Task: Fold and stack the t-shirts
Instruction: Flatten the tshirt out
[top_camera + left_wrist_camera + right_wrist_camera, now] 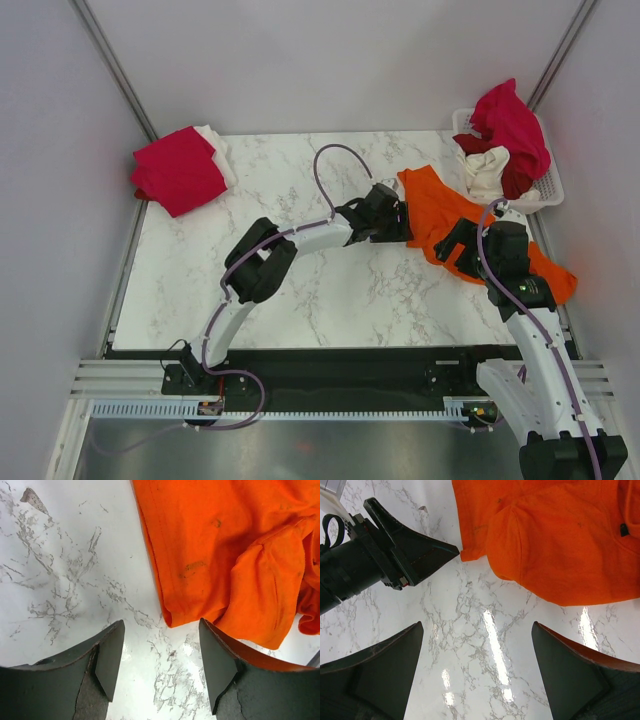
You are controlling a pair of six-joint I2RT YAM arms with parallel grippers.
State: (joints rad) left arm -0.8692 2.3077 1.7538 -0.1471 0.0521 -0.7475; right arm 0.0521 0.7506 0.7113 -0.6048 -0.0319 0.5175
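A: First entry, nearest the bases?
B: The right hand (477,630), right of centre in the top view. Its jaws are spread wide with nothing between them, over the bare marble bench (300,290).
A: Next?
B: The left hand (160,630), centre of the top view. Its jaws are partly apart and hold nothing, and the fingertips are just beside the hem of the orange t-shirt (432,205).
A: That shirt's condition?
B: Unfolded and rumpled, lying on the bench's right side, from centre down toward the right edge. The right arm crosses over part of it.
A: Far row?
B: Upper left of the bench: a folded crimson-pink t-shirt (180,172) on a white t-shirt (214,142). Upper right: a white slotted basket (552,188) holding a crumpled crimson-pink shirt (515,122), a cream shirt (487,170) and a dark red shirt (468,143).
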